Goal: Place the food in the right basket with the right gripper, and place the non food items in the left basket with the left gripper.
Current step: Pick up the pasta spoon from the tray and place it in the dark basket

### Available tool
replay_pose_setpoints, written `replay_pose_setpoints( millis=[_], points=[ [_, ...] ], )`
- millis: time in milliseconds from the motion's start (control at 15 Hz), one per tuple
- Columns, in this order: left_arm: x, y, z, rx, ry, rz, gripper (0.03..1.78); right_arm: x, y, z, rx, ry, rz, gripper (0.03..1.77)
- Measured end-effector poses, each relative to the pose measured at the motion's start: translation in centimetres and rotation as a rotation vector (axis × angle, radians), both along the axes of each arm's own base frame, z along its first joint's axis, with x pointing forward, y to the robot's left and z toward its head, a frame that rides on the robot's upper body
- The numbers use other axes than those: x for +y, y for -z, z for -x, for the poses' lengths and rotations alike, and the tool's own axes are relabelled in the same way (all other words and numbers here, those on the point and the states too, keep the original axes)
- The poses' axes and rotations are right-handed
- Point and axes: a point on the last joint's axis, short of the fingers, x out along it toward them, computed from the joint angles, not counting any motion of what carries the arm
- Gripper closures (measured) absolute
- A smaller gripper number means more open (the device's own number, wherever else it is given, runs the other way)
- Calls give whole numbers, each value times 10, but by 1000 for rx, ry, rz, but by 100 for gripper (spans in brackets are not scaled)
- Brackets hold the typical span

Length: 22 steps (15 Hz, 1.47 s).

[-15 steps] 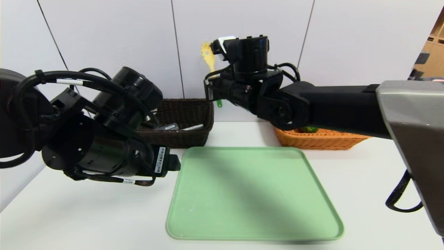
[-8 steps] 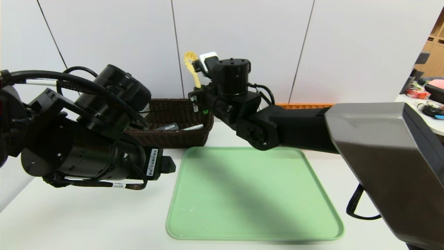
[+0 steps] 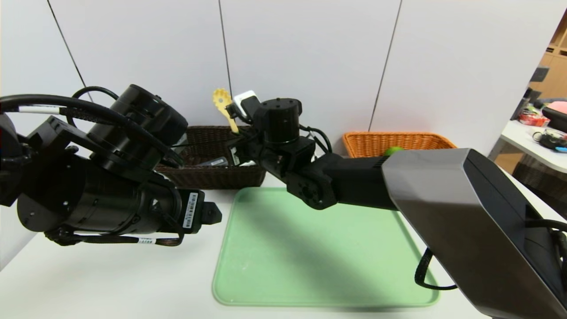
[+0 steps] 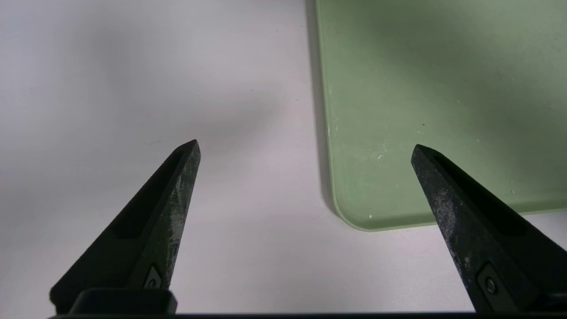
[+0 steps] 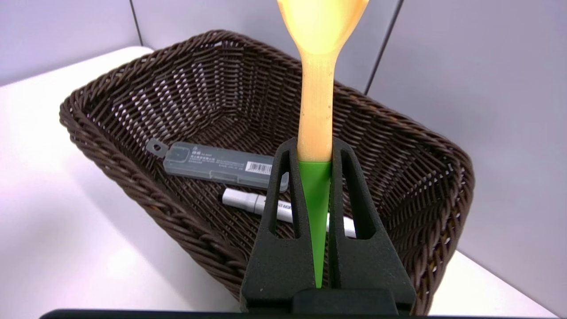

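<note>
One pasta spoon [image 5: 315,84] | clamped upright in right tool [image 5: 315,148] | above left basket [image 5: 133,186]

The right arm reaches across the robot's front toward the dark brown basket [image 3: 221,155], its wrist turned upward. The right gripper [image 5: 315,153] hangs over that basket's near rim, jaws clamped on the green handle of the pasta spoon [image 5: 316,110], which stands upright. The left arm is folded low, well short of the basket; the left gripper [image 4: 305,148] is spread wide, holding nothing.
</note>
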Motion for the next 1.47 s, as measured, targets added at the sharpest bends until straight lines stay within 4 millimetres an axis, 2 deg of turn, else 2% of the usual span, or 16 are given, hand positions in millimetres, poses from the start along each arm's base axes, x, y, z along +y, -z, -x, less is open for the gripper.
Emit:
replay_pose_setpoints(
  millis=[67,133,200,400,733,933,1133,1467],
  points=[
    [0,0,0,0,0,-1,12,0,2,-1,1,-4,4,166],
    [0,0,0,-2,1,1,12,0,4,-2,2,-9,8,157],
    [0,0,0,-3,1,1,12,0,6,-4,6,-10,12,138],
    [0,0,0,-3,0,-1,12,-1,11,-7,5,-7,30,97],
    [0,-1,0,-22,-6,8,12,-7,6,-10,-2,8,25,55],
    [2,-6,0,-57,-29,5,12,-21,-11,-13,-7,43,18,40],
    [7,-14,6,-90,-34,18,12,-43,-38,-10,17,113,34,31],
    [26,-42,27,-192,-19,49,12,-80,-93,23,83,220,78,20]
  ],
)
